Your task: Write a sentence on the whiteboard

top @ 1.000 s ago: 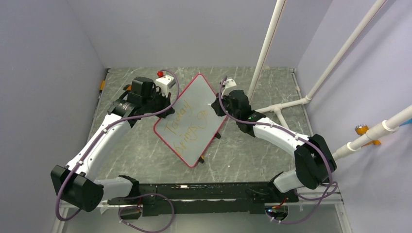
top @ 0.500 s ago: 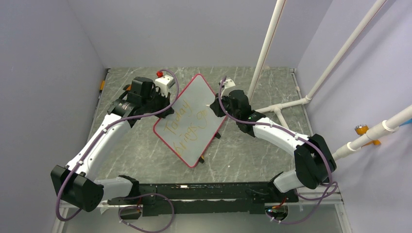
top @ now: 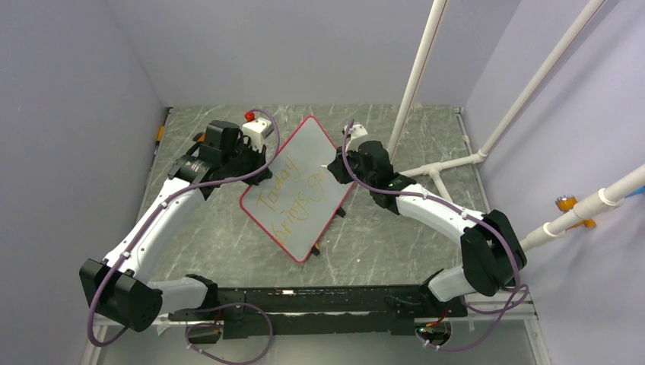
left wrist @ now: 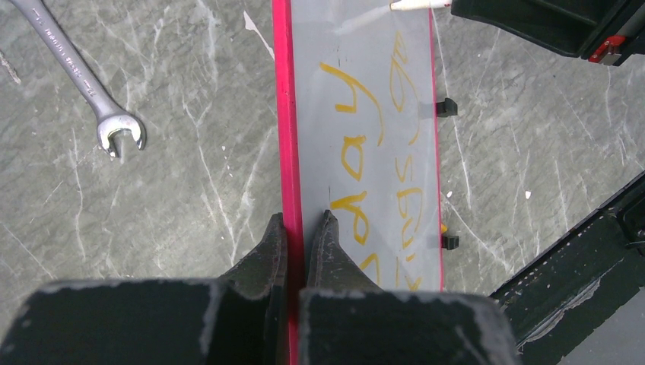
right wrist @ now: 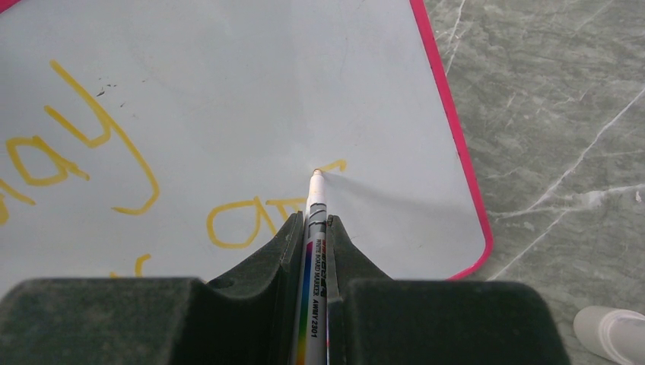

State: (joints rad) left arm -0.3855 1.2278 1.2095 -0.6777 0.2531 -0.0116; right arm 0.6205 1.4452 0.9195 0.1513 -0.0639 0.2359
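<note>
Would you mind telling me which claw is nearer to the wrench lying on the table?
Left. The left claw clamps the whiteboard's red edge, with the wrench just beside that edge; the right claw holds the marker on the board's far side.

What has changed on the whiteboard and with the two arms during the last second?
Hardly anything. The right gripper, shut on the marker, keeps its tip at the end of the sentence; any new stroke is too small to see. The left gripper still clamps the red edge of the whiteboard, which has not moved.
</note>
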